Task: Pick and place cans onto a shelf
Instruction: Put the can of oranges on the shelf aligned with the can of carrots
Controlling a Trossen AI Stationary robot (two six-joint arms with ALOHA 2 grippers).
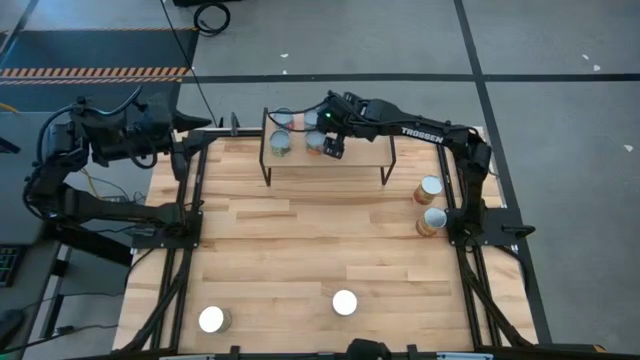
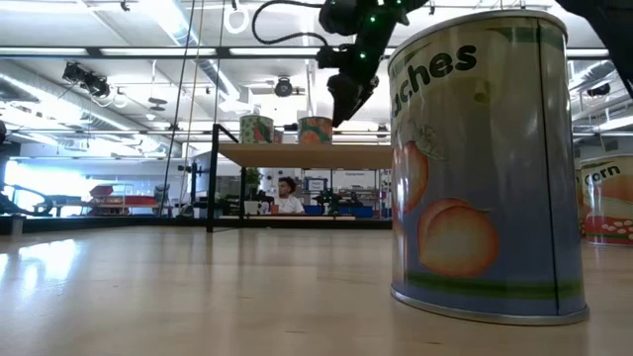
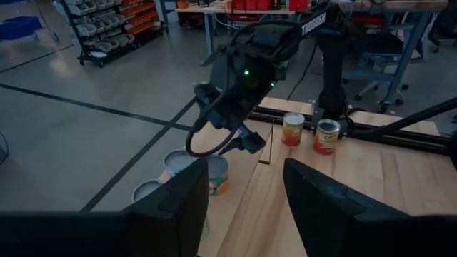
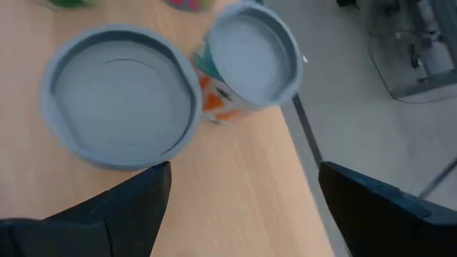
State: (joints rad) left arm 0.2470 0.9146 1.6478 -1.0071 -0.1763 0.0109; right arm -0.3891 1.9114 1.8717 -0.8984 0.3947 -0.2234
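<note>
Fingers [image 4: 128, 207] of the right gripper [image 1: 333, 149] spread wide and empty, hanging just above the shelf [image 1: 360, 150], over two grey-lidded cans [image 4: 118, 107] standing beside each other. Fingers [image 3: 178, 207] of the left gripper [image 1: 187, 153] parted, holding nothing, parked at the worktop's [image 1: 300, 250] far left edge. Four cans on the shelf in the high view, partly hidden under the right arm. Two more cans [image 1: 430, 188] at the worktop's right edge, two white-lidded cans [image 1: 344, 302] near its front. Eight cans counted. Peach can [image 2: 480, 163] seen whole in the low view.
</note>
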